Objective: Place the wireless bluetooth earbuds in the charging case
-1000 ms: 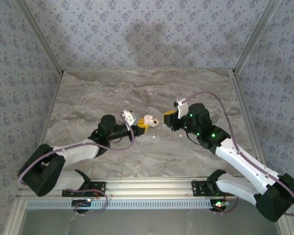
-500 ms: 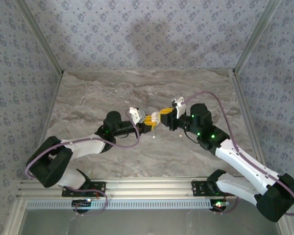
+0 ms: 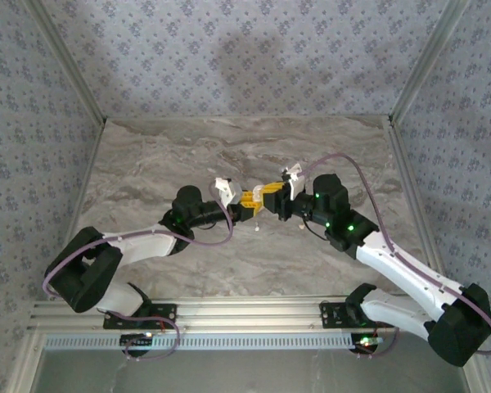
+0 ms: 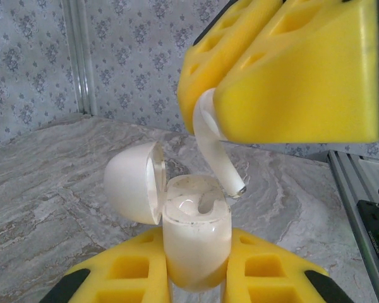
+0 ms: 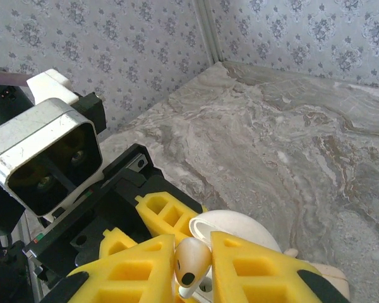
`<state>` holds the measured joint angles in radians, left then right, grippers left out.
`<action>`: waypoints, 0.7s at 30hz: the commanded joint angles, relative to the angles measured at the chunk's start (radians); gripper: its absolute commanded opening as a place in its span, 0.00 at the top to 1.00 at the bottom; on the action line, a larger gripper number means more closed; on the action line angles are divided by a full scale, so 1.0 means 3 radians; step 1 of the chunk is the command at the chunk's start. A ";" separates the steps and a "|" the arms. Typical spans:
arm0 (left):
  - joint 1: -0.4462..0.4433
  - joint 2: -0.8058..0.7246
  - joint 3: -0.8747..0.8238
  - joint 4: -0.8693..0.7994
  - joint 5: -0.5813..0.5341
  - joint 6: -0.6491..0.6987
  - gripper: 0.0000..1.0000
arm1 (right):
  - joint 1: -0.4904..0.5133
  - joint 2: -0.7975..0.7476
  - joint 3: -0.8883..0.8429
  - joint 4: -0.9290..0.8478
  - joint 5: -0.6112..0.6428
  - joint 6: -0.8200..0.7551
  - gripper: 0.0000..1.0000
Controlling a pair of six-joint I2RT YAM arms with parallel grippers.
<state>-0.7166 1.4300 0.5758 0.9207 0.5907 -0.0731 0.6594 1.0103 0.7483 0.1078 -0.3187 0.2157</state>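
Note:
My left gripper (image 4: 196, 243) is shut on the cream charging case (image 4: 196, 240) and holds it upright, its round lid (image 4: 131, 183) swung open to the left. Just above the case's hollow hangs a white earbud (image 4: 216, 151), stem pointing down at the opening, with my right gripper (image 4: 203, 117) shut on its head. In the right wrist view the earbud (image 5: 191, 262) sits between the right gripper's fingers (image 5: 192, 249), right over the case's hollow. From above, the left gripper (image 3: 247, 201) and right gripper (image 3: 272, 197) meet tip to tip mid-table. A tiny white bit (image 3: 254, 230) lies on the table below them.
The marble table (image 3: 147, 164) is enclosed by patterned walls and aluminium posts (image 3: 65, 61). The left arm's wrist camera housing (image 5: 47, 154) sits close in front of the right gripper. A metal rail (image 3: 245, 315) runs along the near edge.
The left arm carried the case rightward and the right gripper moved left with the earbud. The two grippers now meet, the earbud just above the open case.

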 commanded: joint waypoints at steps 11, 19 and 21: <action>-0.0035 -0.0010 0.0106 0.0168 0.0079 -0.0051 0.87 | 0.0027 0.0033 -0.0060 0.0086 0.0127 -0.0082 0.79; -0.0036 -0.0055 0.0111 0.0163 0.0071 -0.0051 0.87 | 0.0056 0.0038 -0.0096 0.0029 0.0246 -0.0156 0.80; -0.0038 -0.0062 0.0111 0.0161 0.0069 -0.0049 0.87 | 0.0069 0.0038 -0.0104 0.0017 0.0254 -0.0176 0.80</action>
<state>-0.7223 1.4300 0.5800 0.9195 0.5911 -0.0738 0.6708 1.0168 0.7334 0.1246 -0.2653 0.1898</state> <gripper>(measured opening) 0.195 0.207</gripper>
